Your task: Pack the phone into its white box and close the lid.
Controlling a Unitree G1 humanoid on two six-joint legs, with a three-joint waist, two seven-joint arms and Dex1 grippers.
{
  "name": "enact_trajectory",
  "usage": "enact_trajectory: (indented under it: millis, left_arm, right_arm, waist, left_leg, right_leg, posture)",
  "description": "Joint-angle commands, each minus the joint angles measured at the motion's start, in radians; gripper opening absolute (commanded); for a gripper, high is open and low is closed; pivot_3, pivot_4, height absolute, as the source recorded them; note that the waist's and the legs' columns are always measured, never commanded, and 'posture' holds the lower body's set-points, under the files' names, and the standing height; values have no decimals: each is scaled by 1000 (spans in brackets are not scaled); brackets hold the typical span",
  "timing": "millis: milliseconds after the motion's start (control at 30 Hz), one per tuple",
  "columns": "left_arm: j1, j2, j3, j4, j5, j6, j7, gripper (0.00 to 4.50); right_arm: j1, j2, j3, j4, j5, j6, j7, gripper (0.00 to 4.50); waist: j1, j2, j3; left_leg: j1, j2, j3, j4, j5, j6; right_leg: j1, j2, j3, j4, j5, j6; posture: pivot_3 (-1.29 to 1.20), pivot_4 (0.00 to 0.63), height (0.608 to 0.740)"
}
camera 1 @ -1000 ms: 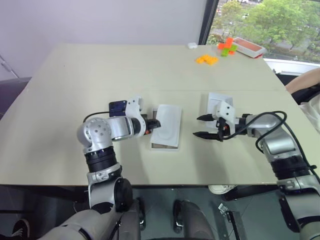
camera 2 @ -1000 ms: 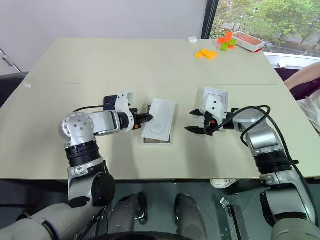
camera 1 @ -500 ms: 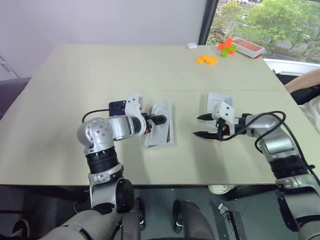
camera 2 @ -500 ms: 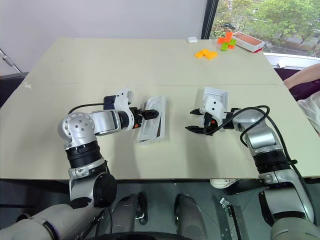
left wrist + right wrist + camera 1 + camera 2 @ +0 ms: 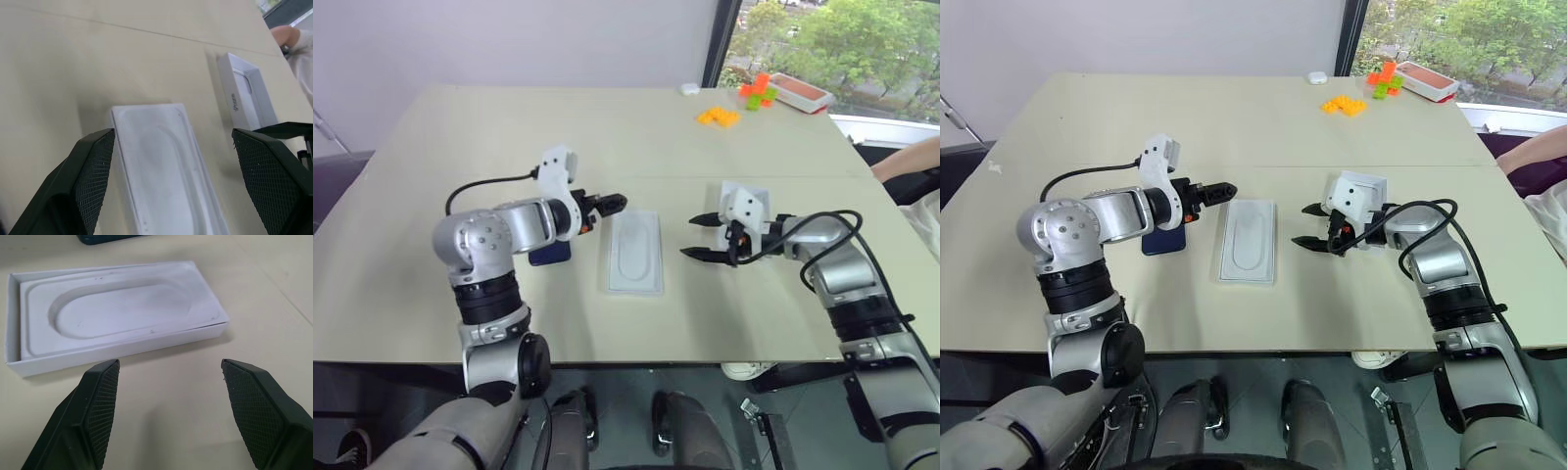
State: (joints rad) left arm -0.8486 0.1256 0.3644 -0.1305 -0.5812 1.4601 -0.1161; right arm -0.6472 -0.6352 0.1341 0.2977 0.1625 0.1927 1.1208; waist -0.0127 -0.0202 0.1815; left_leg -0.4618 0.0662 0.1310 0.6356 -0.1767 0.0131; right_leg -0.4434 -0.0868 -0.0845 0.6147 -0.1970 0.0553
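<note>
The white box [image 5: 636, 289] lies flat mid-table with a white insert [image 5: 117, 308] with a rounded oblong recess lying in it. Left of it, the dark navy phone [image 5: 551, 254] rests on the table, partly under my left arm. My left gripper [image 5: 607, 204] hovers above the box's far left corner, open and holding nothing. Right of the box, my right gripper [image 5: 703, 238] is open and empty, pointing at the box's long side. The white lid [image 5: 242, 95] lies behind the right hand.
Orange blocks [image 5: 718, 117], a red-and-white tray [image 5: 800, 91] with green and orange blocks beside it and a small white object [image 5: 689, 89] sit at the table's far right. A person's arm [image 5: 911, 162] shows at the right edge.
My left gripper opened and let go of the white insert, which tilted up and then settled flat in the box. The left hand rose and drew back, uncovering the phone's near part. The right gripper moved a little toward the box.
</note>
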Motion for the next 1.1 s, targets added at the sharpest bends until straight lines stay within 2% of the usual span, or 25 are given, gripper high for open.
enact_trajectory:
  millis: [33, 133, 200, 233, 333, 400, 500, 667, 967, 1100]
  left_arm:
    - [27, 93, -83, -76, 46, -241, -99, 3995]
    - [96, 212, -132, -61, 84, -428, -226, 3995]
    - [153, 287, -165, -44, 105, -538, -325, 4058]
    - [179, 315, -177, -35, 119, -589, -356, 4058]
    - [267, 399, -180, -12, 121, -723, -501, 4058]
    - [332, 446, -138, 12, 80, -780, -609, 4058]
    - [390, 479, -139, 0, 91, -901, -688, 4058]
    - [443, 470, -133, -21, 108, -1009, -692, 4058]
    - [449, 459, -126, -29, 84, -1026, -663, 4058]
    - [452, 463, -128, -35, 93, -1050, -653, 4058]
  right_arm:
    - [-40, 23, -38, -39, 25, 17, -34, 3498]
    - [-52, 52, -36, -90, 47, 71, -56, 3498]
    - [-49, 73, -20, -120, 33, 85, -87, 2937]
    - [-45, 80, -12, -131, 24, 85, -96, 2609]
    - [-47, 117, 1, -139, 11, 110, -140, 1066]
    - [-60, 173, 27, -129, -31, 134, -224, 62]
    - [-69, 203, 64, -101, -107, 127, -299, 62]
    - [-61, 253, 111, -95, -152, 126, -347, 62]
    - [7, 232, 249, -100, -265, 90, -308, 62]
    - [44, 220, 259, -174, -237, 158, -247, 62]
  waist:
    - [-2, 0, 0]
    - [-6, 1, 0]
    - [-5, 1, 0]
    - [-3, 1, 0]
    - [-1, 1, 0]
    - [-2, 1, 0]
    - [-2, 1, 0]
    - [-1, 1, 0]
    - [-1, 1, 0]
    - [-2, 1, 0]
  left_leg:
    - [0, 0, 0, 0, 0, 0]
    - [1, 1, 1, -3, 0, -1]
    - [1, 1, 1, -4, 1, -2]
    - [1, 1, 1, -5, 1, -2]
    - [-1, 1, 2, -5, 1, -2]
    - [-1, 1, 3, -5, 1, -2]
    - [-3, 2, 3, -5, 1, -2]
    - [-13, 1, 3, -4, 1, -2]
    - [-13, 1, 5, -2, 3, -3]
    - [-10, 2, 4, -2, 2, -3]
  right_leg:
    - [0, 0, 0, 0, 0, 0]
    - [-1, 0, 1, 0, 0, 0]
    - [-2, 0, 1, 0, 0, -1]
    - [-3, 0, 1, 0, 0, -1]
    - [-4, 0, 1, 0, 0, -1]
    - [-5, -2, 1, -1, 0, -1]
    - [-8, -3, 1, -1, 0, -2]
    - [-17, -5, 1, 0, 1, -2]
    - [-17, 1, 0, 3, 1, -1]
    - [-14, 0, 0, 4, 1, -1]
  posture:
    - [0, 150, 740]
    - [0, 150, 740]
    - [0, 150, 740]
    - [0, 150, 740]
    - [0, 150, 740]
    - [0, 150, 740]
    - [0, 150, 740]
    - [0, 150, 740]
    - [0, 150, 740]
    - [0, 150, 740]
